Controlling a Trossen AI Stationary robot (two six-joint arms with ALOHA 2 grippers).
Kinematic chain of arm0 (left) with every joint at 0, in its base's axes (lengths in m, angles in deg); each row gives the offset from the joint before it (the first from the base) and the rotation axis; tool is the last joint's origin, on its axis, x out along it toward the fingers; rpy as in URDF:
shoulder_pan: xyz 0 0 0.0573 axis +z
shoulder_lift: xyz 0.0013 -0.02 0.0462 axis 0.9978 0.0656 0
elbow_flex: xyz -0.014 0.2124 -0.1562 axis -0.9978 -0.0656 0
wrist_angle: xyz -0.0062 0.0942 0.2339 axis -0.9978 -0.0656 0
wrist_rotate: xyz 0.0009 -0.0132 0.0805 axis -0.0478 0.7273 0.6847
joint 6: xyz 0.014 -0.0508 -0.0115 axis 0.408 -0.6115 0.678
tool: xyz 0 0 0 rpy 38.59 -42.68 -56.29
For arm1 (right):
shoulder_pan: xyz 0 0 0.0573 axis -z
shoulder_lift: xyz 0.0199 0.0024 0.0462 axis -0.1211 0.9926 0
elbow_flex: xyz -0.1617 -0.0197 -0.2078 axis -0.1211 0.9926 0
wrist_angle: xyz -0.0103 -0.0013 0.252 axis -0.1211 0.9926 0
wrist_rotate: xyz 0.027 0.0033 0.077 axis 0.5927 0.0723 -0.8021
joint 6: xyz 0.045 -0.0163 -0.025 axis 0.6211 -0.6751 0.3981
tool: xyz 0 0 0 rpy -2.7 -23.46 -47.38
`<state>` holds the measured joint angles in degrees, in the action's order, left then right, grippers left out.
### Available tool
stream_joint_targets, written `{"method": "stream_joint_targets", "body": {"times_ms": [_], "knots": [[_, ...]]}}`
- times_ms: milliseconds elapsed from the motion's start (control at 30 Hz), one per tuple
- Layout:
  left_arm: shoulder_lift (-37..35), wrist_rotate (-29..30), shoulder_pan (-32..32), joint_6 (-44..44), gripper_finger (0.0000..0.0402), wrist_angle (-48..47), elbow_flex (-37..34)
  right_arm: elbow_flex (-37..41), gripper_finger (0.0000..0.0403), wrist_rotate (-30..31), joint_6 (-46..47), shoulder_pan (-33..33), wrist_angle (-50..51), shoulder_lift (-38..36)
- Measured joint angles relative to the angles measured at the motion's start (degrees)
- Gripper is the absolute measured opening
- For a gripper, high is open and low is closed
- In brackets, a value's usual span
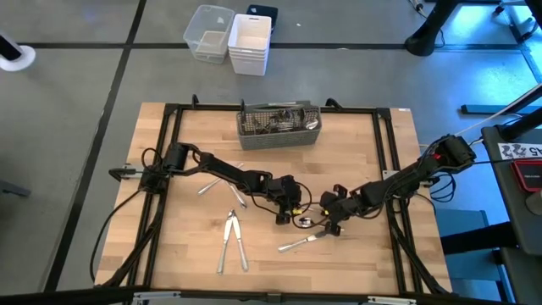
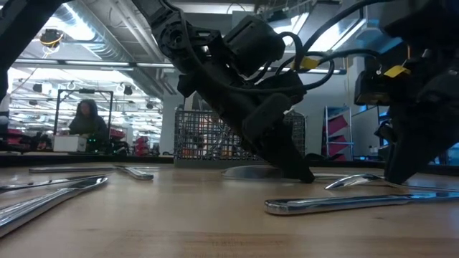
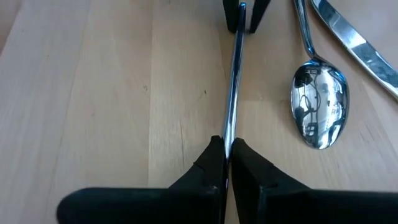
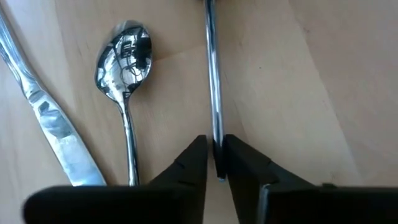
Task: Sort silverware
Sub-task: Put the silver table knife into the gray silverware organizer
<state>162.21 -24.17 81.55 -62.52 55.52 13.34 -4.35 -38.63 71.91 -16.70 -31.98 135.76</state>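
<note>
The left hand [image 3: 227,149] is pinched tight on one end of a slim shiny metal utensil handle [image 3: 232,81] that lies flat on the light wooden desk [image 3: 112,93]. At the handle's other end the right hand [image 4: 215,149] has its two dark fingertips on either side of the same piece, close against it with only a narrow gap; whether they grip it cannot be told. From above, both hands meet low over the desk's middle front, the left hand [image 1: 286,212] beside the right hand [image 1: 332,222].

Just beside the held handle lies a polished silver spoon [image 3: 318,112], bowl up, and beyond that a silver table knife [image 3: 360,46], both flat on the wood and clear of the hands. This knife lies across the front of the desk near the right hand.

Further to the left arm's side, several more silver pieces [image 1: 231,246] lie in a loose pair near the front edge, with others [image 1: 222,188] scattered closer to the left arm.

At the desk's far edge stands a grey wire-mesh rectangular caddy [image 1: 279,125] with silverware inside. On the floor beyond are white plastic bins [image 1: 250,44]. A person [image 2: 87,118] shows in the room behind.
</note>
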Motion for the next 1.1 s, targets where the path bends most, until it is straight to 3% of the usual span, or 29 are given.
{"method": "stream_joint_targets", "body": {"times_ms": [133, 300, 467, 633, 867, 1100], "knots": [[-0.19, -0.08, 0.0, -0.26, 0.0005, 0.0, -0.02, -1.03, 0.0086, -0.09, -0.34, 0.0, 1.06, -0.36], [-1.7, 0.03, 0.07, -0.63, 0.0003, -1.47, -0.17, -6.75, 0.0089, 0.66, -7.49, 0.06, 8.47, -1.9], [-4.59, 0.38, 0.83, -0.61, 0.0003, -7.52, -0.33, -14.11, 0.0084, 6.62, -14.44, 0.04, 20.52, -3.29], [-10.23, 5.07, 1.45, -0.48, 0.0003, -17.4, -0.33, -20.35, 0.0083, 11.91, -17.63, 0.04, 31.33, -4.82], [-23.52, 16.81, 1.95, 2.86, 0.0003, -29.35, -0.17, -23.88, 0.0083, 17.24, -19.73, 0.04, 39.64, -7.73], [-37.84, 36.44, 4.19, 5.04, 0.0003, -41.13, -0.07, -24.14, 0.0083, 19.99, -19.73, 0.05, 43.14, -11.31]]}}
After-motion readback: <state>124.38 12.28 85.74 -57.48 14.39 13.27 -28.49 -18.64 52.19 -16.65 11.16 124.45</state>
